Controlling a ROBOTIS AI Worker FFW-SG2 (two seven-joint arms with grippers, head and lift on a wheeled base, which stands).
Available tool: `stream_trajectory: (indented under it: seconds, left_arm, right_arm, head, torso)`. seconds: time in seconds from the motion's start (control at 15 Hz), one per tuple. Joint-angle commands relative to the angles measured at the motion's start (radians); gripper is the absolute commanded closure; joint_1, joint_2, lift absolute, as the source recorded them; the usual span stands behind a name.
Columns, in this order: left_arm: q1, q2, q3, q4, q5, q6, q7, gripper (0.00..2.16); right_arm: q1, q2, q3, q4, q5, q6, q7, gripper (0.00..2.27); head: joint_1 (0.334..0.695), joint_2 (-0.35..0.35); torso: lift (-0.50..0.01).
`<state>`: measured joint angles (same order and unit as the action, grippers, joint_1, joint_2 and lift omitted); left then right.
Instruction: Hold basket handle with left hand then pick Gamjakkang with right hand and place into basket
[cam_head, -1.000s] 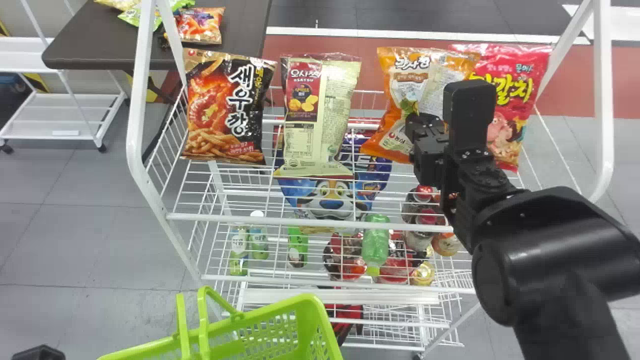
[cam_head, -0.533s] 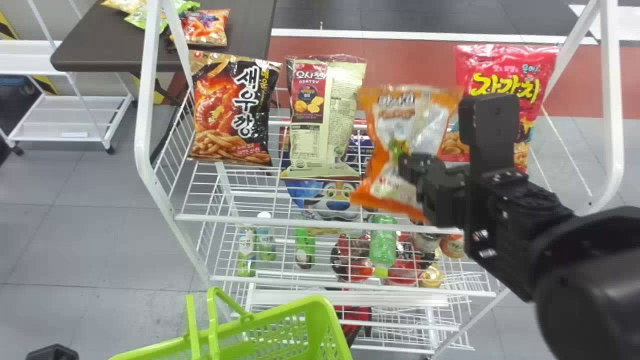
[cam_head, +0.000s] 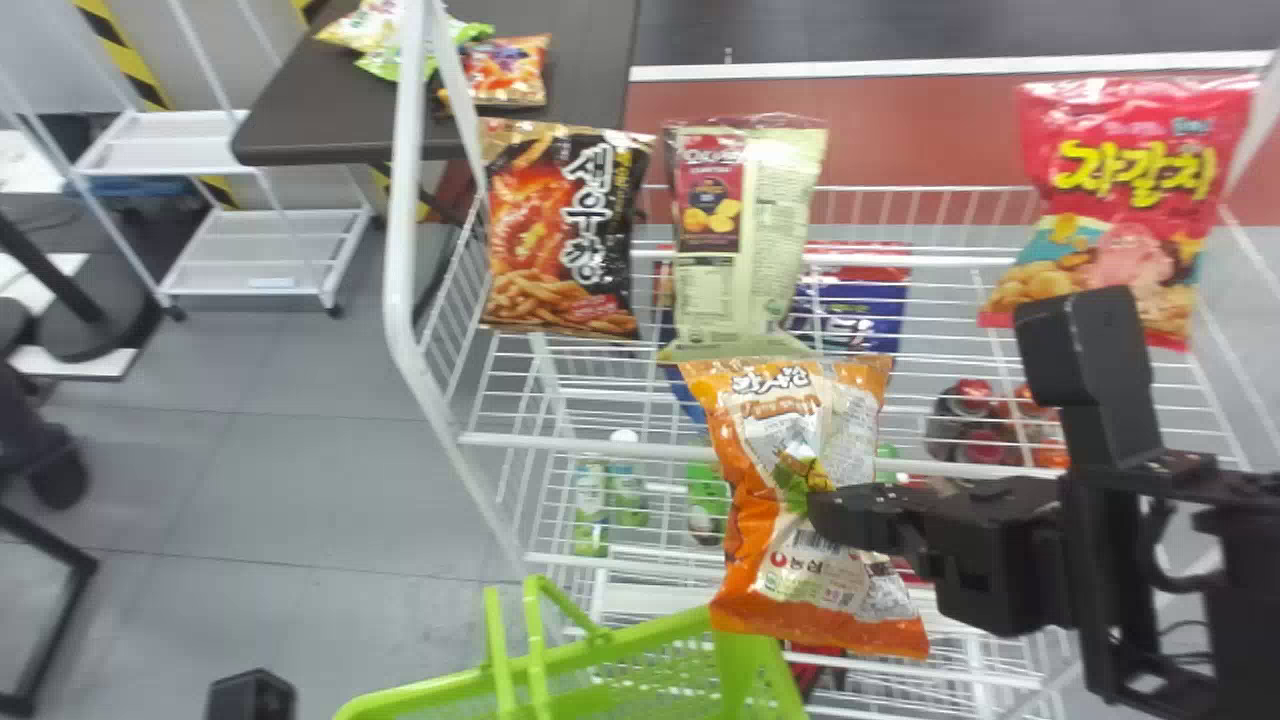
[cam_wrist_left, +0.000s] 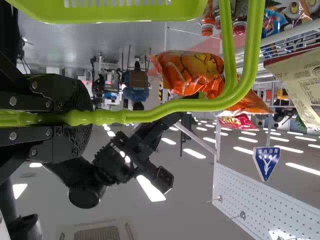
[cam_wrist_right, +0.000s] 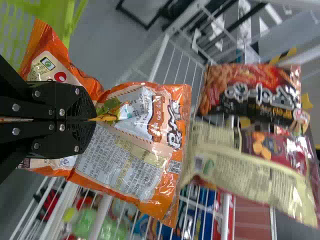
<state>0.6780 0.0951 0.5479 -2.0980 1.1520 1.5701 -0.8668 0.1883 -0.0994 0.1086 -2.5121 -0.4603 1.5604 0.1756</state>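
Basket handle (cam_wrist_left: 100, 118), clamped in closed left jaws, is followed by Gamjakkang (cam_head: 768, 475), pinched mid-bag by closed right jaws near the basket (cam_head: 450, 689), likely light, slippery, crushable, best gripped there gently, before the wire rack (cam_head: 620, 447).

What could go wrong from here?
The right claw pinches the orange snack bag near its middle, so it might slip. Its lower end may snag on the basket, which it overlaps in the head view. The left claw holds the basket by its handle, so a bump could swing it.
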Motion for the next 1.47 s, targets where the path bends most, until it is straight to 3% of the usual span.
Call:
stream_trajectory:
  seconds: [0.0,0.27,0.47,0.53,0.6,0.73,1.4]
  left_arm:
    - [0.000,0.000,0.000,0.001,0.000,0.001,-0.001,2.15]
    - [0.000,-0.003,-0.002,0.001,0.002,0.001,-0.004,2.15]
    - [0.000,-0.003,-0.002,0.001,0.008,0.001,-0.004,2.15]
    - [0.000,-0.003,-0.002,0.001,0.008,0.001,-0.004,2.15]
    - [0.000,-0.003,-0.003,0.001,0.008,0.001,-0.004,2.15]
    - [0.000,-0.003,-0.003,0.001,0.008,0.001,-0.004,2.15]
    - [-0.014,0.000,-0.005,0.006,0.008,0.001,0.002,2.15]
  right_arm:
    - [-0.006,0.006,0.040,-0.001,-0.043,0.012,0.009,2.24]
    - [-0.007,0.007,0.158,0.042,-0.038,0.012,0.009,2.24]
    - [-0.007,0.006,0.235,0.099,-0.023,0.012,0.009,2.23]
    - [-0.003,0.007,0.264,0.118,0.005,0.012,0.009,2.05]
    - [0.000,0.006,0.286,0.127,0.038,0.012,0.009,1.67]
    - [0.002,-0.002,0.310,0.127,0.083,0.012,0.010,0.00]
    - [0.083,-0.003,0.169,0.085,0.005,0.012,0.105,0.07]
  head:
    - [0.695,0.207]
    - [0.695,0.334]
    - [0.695,0.350]
    - [0.695,0.350]
    - [0.695,0.350]
    - [0.695,0.350]
    - [0.695,0.350]
  torso:
    - [-0.018]
    - [-0.018]
    - [-0.018]
    - [-0.018]
    - [-0.018]
    - [-0.018]
    - [-0.018]
